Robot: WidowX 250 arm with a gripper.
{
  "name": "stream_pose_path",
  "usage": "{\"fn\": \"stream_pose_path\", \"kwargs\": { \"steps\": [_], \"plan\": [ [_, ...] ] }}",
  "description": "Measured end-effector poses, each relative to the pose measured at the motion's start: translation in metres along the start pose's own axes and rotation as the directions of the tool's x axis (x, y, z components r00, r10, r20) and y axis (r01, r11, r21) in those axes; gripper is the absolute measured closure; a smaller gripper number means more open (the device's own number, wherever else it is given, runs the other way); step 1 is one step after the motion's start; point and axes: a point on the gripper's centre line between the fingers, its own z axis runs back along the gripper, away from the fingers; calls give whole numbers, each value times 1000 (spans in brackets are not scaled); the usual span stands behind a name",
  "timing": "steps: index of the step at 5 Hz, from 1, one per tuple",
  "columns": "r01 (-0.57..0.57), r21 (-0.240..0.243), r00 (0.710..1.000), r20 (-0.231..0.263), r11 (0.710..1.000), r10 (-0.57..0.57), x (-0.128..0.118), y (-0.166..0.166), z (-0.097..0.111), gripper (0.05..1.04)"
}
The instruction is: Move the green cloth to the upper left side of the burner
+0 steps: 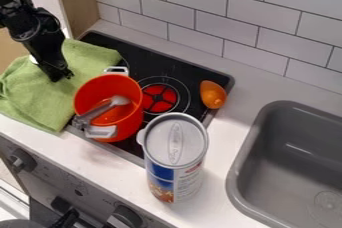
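Black gripper [60, 75] hangs at the left, low over the green cloth, its tips at or just above the fabric. The green cloth [40, 92] lies spread and rumpled at the left, partly on the black stove top and partly on the counter, reaching the front edge. Its middle is partly hidden behind the arm. The burner [159, 98], with a red centre, is to the right of the cloth, and an orange pot stands between them, covering some of the stove.
The orange pot [127, 92] holds a silver-grey utensil [107, 108]. A lidded canister [175, 159] stands at the front, an orange object [213, 94] lies on the stove's right edge, and a grey sink [294, 147] is at the right. Tiled wall behind.
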Motion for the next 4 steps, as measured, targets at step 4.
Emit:
{"fn": "stream_pose_path", "kwargs": {
  "steps": [4],
  "plan": [
    [198,-157,980,27,968,-196,16,-24,-1,1031]
  ]
}}
